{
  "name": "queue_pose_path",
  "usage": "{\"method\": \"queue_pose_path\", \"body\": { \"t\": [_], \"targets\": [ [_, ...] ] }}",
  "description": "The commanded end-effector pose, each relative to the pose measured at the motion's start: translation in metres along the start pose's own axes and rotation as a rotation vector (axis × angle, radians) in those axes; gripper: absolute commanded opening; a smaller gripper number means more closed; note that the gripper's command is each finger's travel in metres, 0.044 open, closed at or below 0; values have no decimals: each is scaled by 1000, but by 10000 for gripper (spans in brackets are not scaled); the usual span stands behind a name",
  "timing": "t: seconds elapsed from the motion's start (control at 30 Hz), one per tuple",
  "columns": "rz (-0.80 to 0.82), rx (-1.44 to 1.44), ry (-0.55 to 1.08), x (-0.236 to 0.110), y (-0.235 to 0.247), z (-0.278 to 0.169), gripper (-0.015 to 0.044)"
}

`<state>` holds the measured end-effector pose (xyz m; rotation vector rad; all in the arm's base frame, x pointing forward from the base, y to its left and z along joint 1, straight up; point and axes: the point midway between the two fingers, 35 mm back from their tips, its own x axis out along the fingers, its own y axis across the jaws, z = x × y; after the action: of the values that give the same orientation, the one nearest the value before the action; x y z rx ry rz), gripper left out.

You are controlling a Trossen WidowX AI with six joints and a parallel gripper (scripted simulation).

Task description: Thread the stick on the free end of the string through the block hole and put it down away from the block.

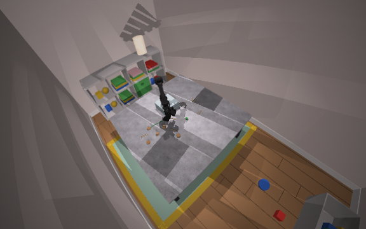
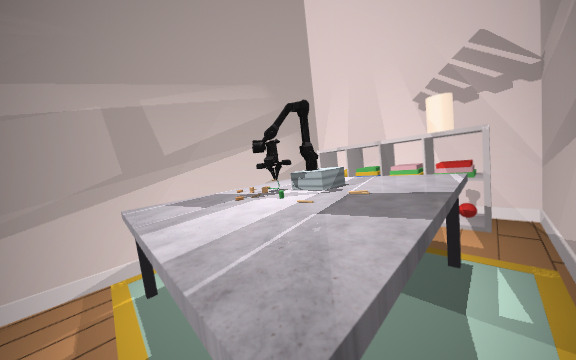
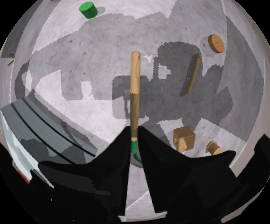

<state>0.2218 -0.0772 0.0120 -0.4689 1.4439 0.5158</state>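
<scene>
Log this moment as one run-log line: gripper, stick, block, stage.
gripper: shut on stick | stick: lifted, pointing ahead, green string at the fingers | block: on table, right of stick, unthreaded | stage: aligning for insertion
</scene>
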Motion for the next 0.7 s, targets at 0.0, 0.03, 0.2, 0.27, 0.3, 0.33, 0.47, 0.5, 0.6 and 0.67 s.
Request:
{"method": "queue_pose_path", "body": {
  "t": [0.0, 0.03, 0.2, 0.27, 0.3, 0.33, 0.47, 0.5, 0.6, 0.67],
  "targets": [
    [3, -4, -20, -5, -3, -2, 0],
    [4, -4, -24, -6, -3, -3, 0],
    [7, -4, -41, -12, -6, -6, 0],
    [8, -4, -49, -14, -7, -8, 0],
    [9, -4, -52, -15, -7, -8, 0],
    [9, -4, -56, -16, -8, -9, 0],
    [10, -4, -70, -20, -9, -12, 0],
    [10, -4, -74, -21, -10, -12, 0],
    [11, -4, -85, -24, -11, -14, 0],
    [11, -4, -92, -26, -12, -16, 0]
  ]
}}
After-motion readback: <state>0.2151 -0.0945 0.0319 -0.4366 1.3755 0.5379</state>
